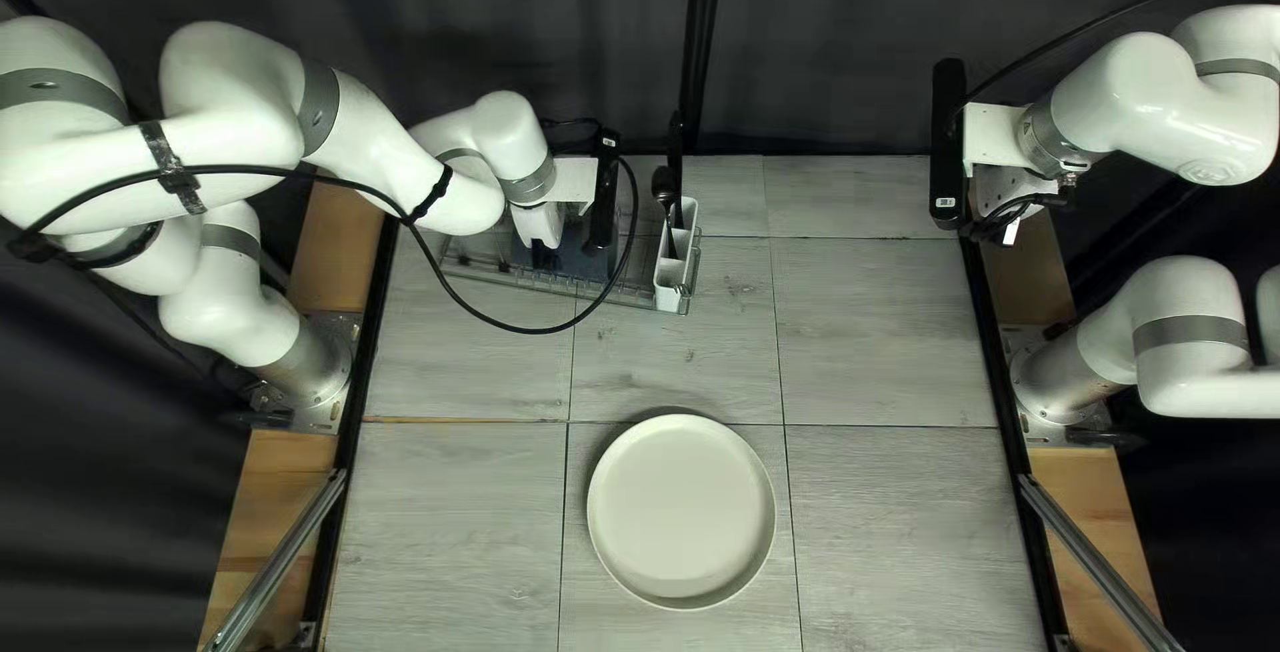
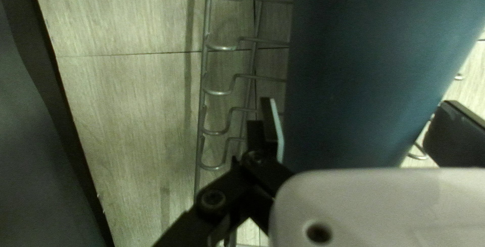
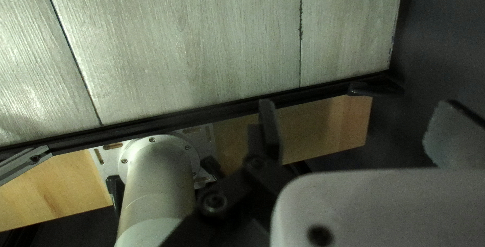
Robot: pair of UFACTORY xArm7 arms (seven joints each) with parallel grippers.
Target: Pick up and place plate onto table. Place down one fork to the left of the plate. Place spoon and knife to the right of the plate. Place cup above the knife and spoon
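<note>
Dark blue, smooth-sided thing, likely the cup point(image 2: 348, 65): at the wire rack, lying between the lines of the left gripper's two fingers
Its long axis: seemingly straight ahead from that gripper, the face's near end hidden by the mount
Left gripper point(image 2: 356, 113): fingers wide apart, one beside each flank of the blue thing; nothing gripped, so the coming move probably turns on keeping both flanks inside before closing
Grey metal wire rack point(image 2: 201, 90): under the blue thing; its hooked wires run near one finger and could snag it
White compartmented caddy point(image 1: 672, 282): just right of the blue thing in the top left view, a dark utensil point(image 1: 663, 186) upright in it
Round cream plate point(image 1: 682, 510): already on the grey wood-look table point(image 1: 880, 332), nearer its near edge; the cup's goal is beyond its right side
Right gripper point(image 3: 356, 110): fingers open and empty, well apart from the rack; the left arm is nearer
</note>
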